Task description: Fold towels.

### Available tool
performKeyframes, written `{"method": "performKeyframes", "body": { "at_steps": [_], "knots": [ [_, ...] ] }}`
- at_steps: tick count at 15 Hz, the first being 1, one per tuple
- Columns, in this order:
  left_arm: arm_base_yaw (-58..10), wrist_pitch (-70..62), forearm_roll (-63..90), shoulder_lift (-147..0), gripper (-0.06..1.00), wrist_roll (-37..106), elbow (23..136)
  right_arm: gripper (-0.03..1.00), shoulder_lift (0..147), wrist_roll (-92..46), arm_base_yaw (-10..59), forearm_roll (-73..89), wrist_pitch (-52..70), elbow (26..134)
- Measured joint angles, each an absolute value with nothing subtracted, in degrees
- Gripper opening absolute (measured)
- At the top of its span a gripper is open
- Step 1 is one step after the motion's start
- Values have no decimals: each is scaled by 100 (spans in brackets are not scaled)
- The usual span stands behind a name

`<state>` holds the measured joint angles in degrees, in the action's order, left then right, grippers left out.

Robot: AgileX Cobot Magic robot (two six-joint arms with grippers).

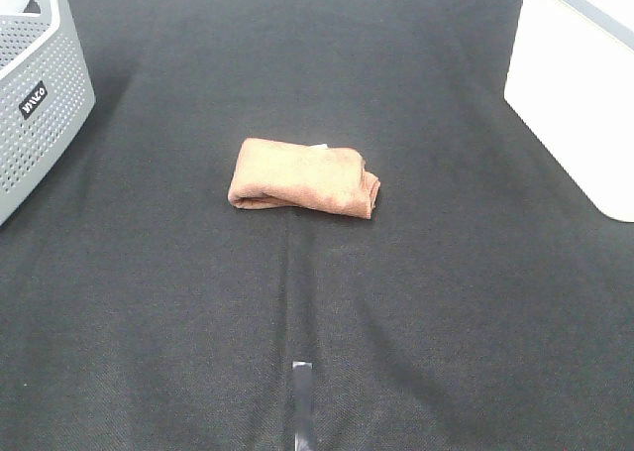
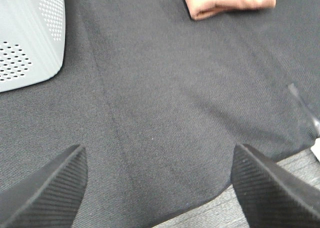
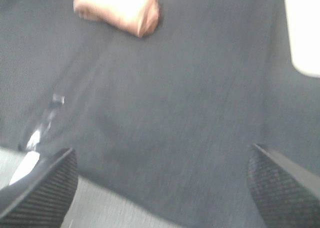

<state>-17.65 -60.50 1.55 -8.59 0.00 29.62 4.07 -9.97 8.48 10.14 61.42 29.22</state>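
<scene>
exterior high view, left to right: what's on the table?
Grey perforated basket → folded reddish-brown towel → white container, all on the black cloth.

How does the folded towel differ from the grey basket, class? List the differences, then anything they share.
The towel is reddish-brown soft cloth; the basket is grey, rigid and perforated. The towel lies low mid-cloth; the basket stands taller at the left edge, partly out of frame. Both rest on the black cloth, untouched by either gripper.

Fuzzy terry towel (image 1: 303, 177), matt woven tablecloth (image 1: 396, 302) — perforated plastic basket (image 1: 40, 104)
</scene>
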Motion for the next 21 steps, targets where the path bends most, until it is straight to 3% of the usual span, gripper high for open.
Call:
{"method": "performKeyframes", "body": {
  "at_steps": [12,15,17,21],
  "knots": [
    [-1765,-6028,430,-854,75,384,2928,87,372,-997,848,1008,6142,2916],
    [-1175,-6028,435,-837,75,384,2928,87,372,-997,665,1014,6142,2916],
    [-332,-6028,435,-476,75,384,2928,87,372,-997,143,1014,6142,2916],
    [17,-6028,435,23,75,384,2928,87,304,-997,-11,1014,6142,2916]
  ]
}}
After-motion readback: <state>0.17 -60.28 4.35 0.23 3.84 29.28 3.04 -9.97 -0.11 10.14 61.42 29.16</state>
